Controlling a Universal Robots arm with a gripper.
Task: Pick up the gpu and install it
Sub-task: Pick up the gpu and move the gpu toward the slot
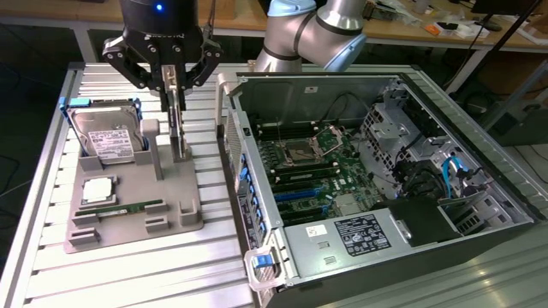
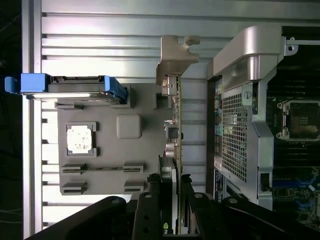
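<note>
Dark-green gpu (image 1: 178, 131) stood upright in the grey holder (image 1: 171, 192), claw (image 1: 174, 86) clamped on its top edge, and an off-centre grip could tilt it and jam it there.

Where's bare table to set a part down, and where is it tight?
Free: table slats past the gray fixture's RAM-stick end, across to the computer case's blue latch. Crowded: the strip between fixture and case, where the pincer grips the gpu.
</note>
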